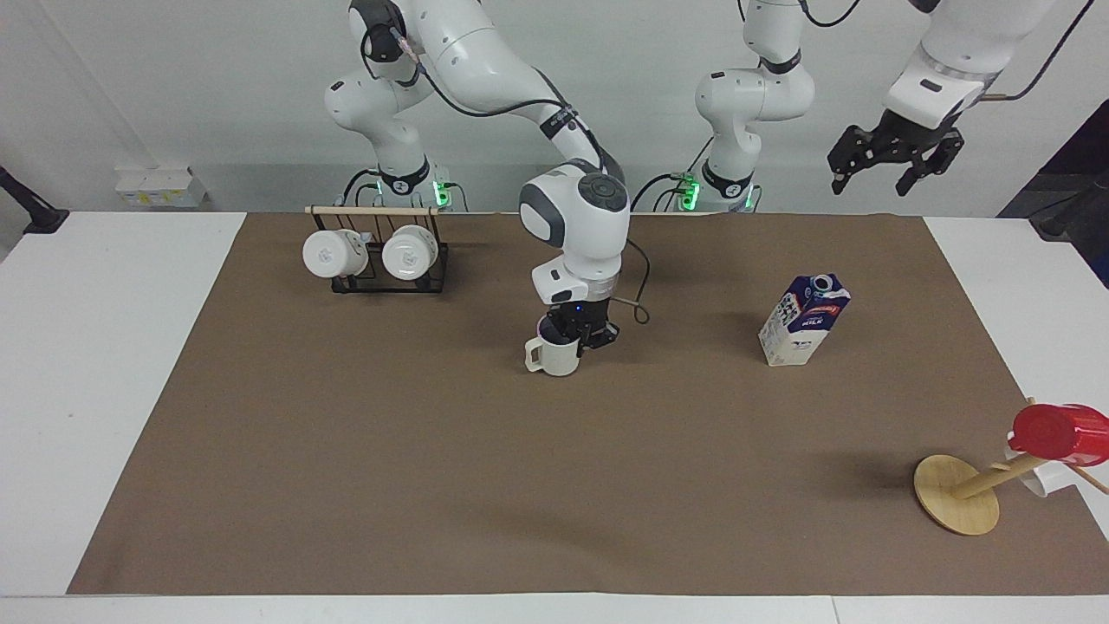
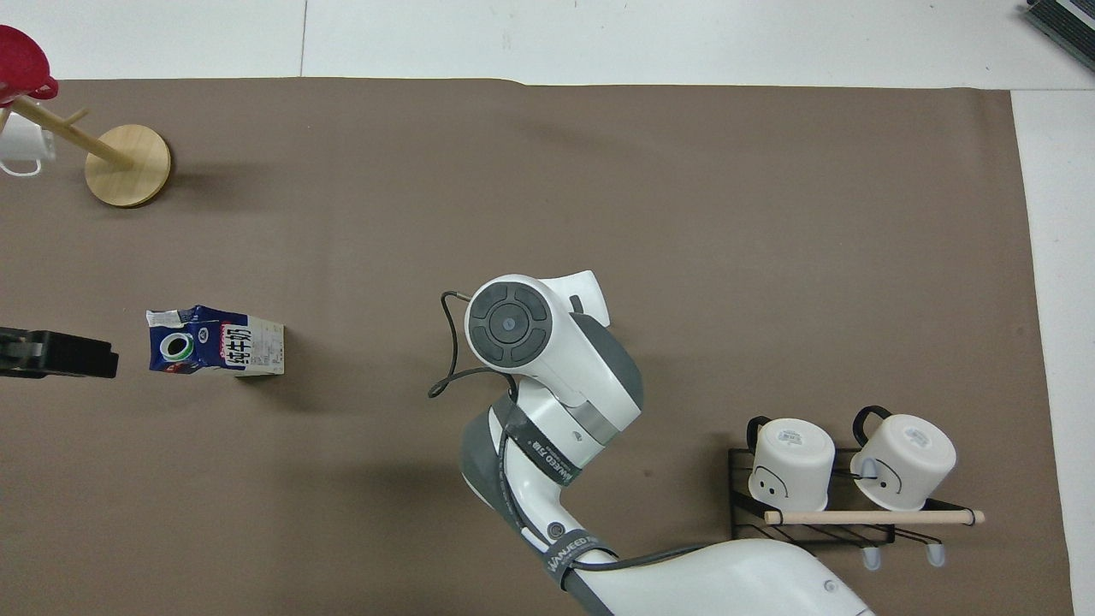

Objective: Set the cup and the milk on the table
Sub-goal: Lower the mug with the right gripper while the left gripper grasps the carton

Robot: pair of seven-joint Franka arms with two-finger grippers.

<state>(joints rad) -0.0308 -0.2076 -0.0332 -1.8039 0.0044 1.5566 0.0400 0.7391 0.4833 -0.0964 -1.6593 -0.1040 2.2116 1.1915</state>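
Right end effector [image 1: 579,334] is down at the cup [image 1: 554,354], with its fingers at the cup's rim on the side toward the left arm's end; how tightly they pinch the wall cannot be told, though they are close together on it. That cream mug stands upright on the brown sheet of the surface [image 1: 433,485], its handle turned toward the right arm's end, and what can be seen of its inside looks dark with nothing in it; from overhead the right arm's wrist covers it completely. Left end effector [image 1: 877,169] hangs high in the air with its fingers spread apart, holding nothing, at the left arm's end, about as far from the robots as the milk; from overhead only its dark tips [image 2: 60,352] show, just beside the milk [image 1: 803,321]. This carton stands upright on the sheet, well apart from the right end effector toward the left arm's end, its round spout on top. Toward the right arm's end from the right end effector, and nearer the robots, a black wire rack [image 1: 387,276] with a wooden bar carries two white mugs [image 1: 334,253] lying on their sides. Farthest from both end effectors, at the left arm's end, a tilted wooden stand [image 1: 956,494] holds a red cup [image 1: 1060,433] and a white mug [image 2: 19,150].
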